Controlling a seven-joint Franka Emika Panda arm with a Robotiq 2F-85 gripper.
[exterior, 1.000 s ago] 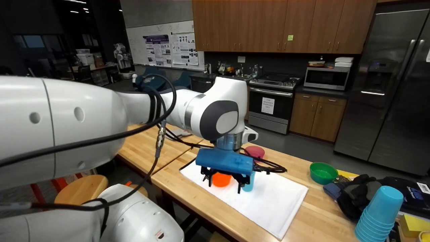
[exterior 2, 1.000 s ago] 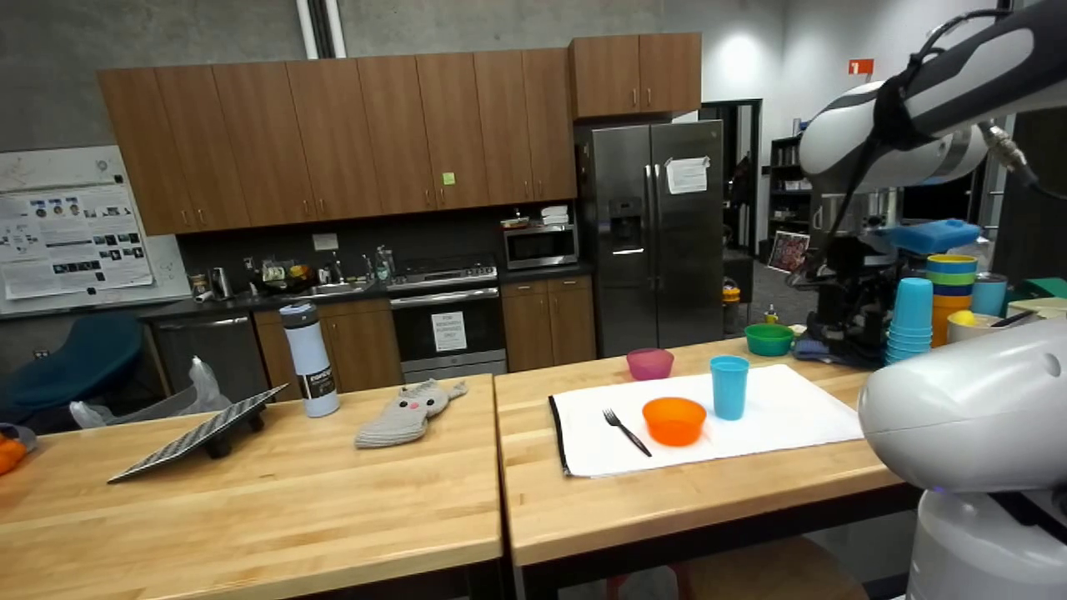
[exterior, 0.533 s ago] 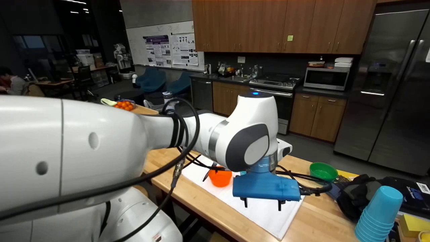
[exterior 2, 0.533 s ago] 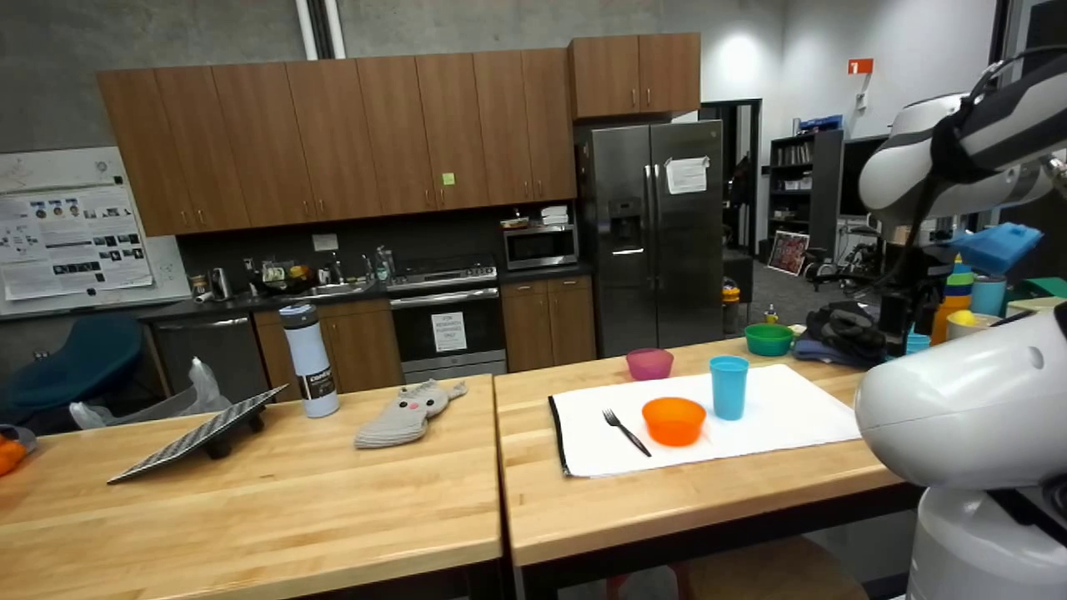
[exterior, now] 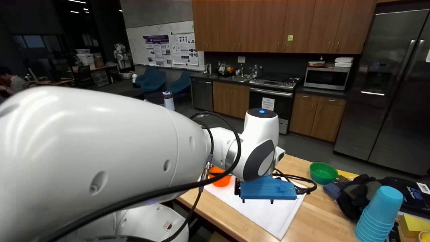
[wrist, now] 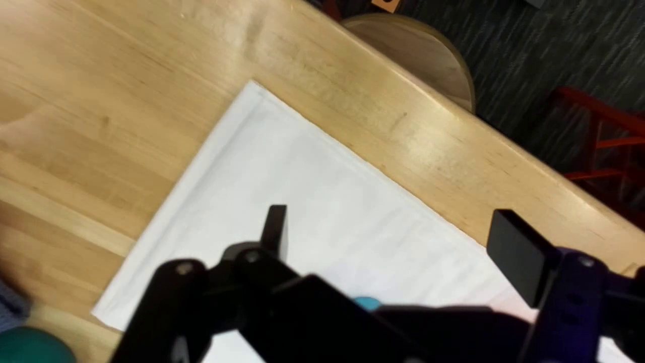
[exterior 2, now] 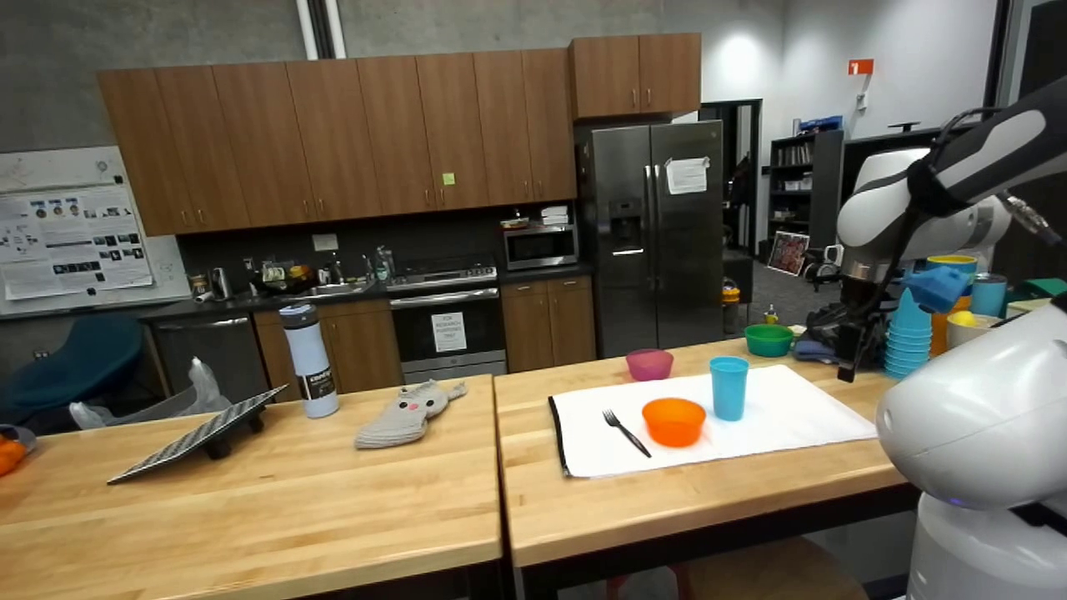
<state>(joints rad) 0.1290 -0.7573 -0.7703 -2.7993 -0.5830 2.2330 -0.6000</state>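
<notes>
Fingers (wrist: 521, 257) are spread wide apart in the wrist view, with nothing held between them. A white rectangular cloth (wrist: 322, 186) is seen beneath, laid over a light wooden table (exterior 2: 708, 487), and no contact with it can be made out. A hovering stage ahead of any grasp is judged to be in hand. Farther along that cloth, a light-blue tapered cup (exterior 2: 729, 389) is stood upright; in the wrist view it is mostly hidden by dark linkage (wrist: 312, 322). Near the cup a round bright-orange bowl (exterior 2: 673, 422) is placed, and just beside the bowl a slim dark fork (exterior 2: 631, 436) is laid flat. Since only cloth is found directly below the fingers, a sideways shift and then a lowering would seem to be called for before the cup could be straddled. Beyond the cloth's far edge, a round pink bowl (exterior 2: 649, 364) and a round green bowl (exterior 2: 768, 340) are set on the table. Well apart, on an adjoining wooden table (exterior 2: 333, 500), a grey knitted animal-shaped item (exterior 2: 410, 414) and a pale-blue cylindrical bottle (exterior 2: 309, 362) are seen, with a steel-and-black stove (exterior 2: 417, 337) behind.
</notes>
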